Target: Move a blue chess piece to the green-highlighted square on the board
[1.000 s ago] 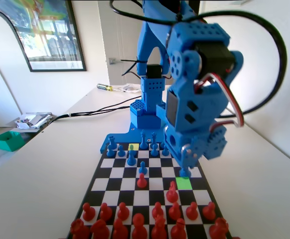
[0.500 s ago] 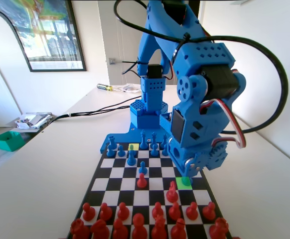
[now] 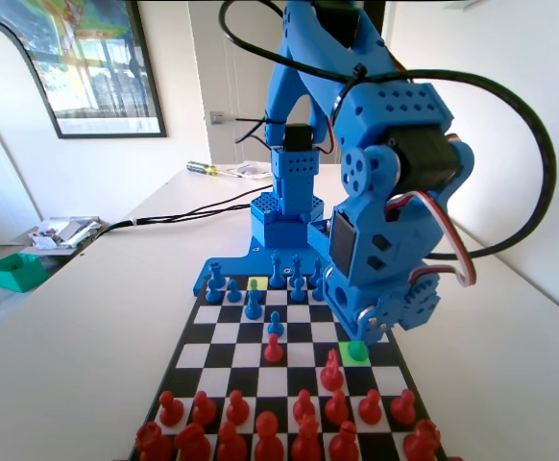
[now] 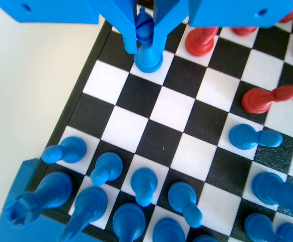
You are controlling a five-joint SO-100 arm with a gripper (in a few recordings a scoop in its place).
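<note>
Fixed view: the blue arm reaches out over the board (image 3: 195,338), and its claw (image 3: 357,338) hangs low above the green square (image 3: 349,356) near the board's right edge. The blue bishop (image 3: 358,350) stands directly under the claw, on that green square. Just left of the claw and a little nearer the camera stands a red knight (image 3: 332,370); further left, near mid-board, a red pawn (image 3: 274,349) stands directly in front of a lone blue pawn (image 3: 276,325). Beyond the claw, at the arm's base, the other blue pieces (image 3: 251,293) crowd the back rows.

Wrist view: the claw (image 4: 145,31) descends from the top edge with its two jaws close on either side of the blue bishop (image 4: 147,55), pinching its pointed head while its base rests on the board (image 4: 172,108). To the right of the claw a red knight (image 4: 201,41) stands on the neighbouring white square. Below the claw lie several bare squares, then the cluster of blue pieces (image 4: 144,185).
</note>
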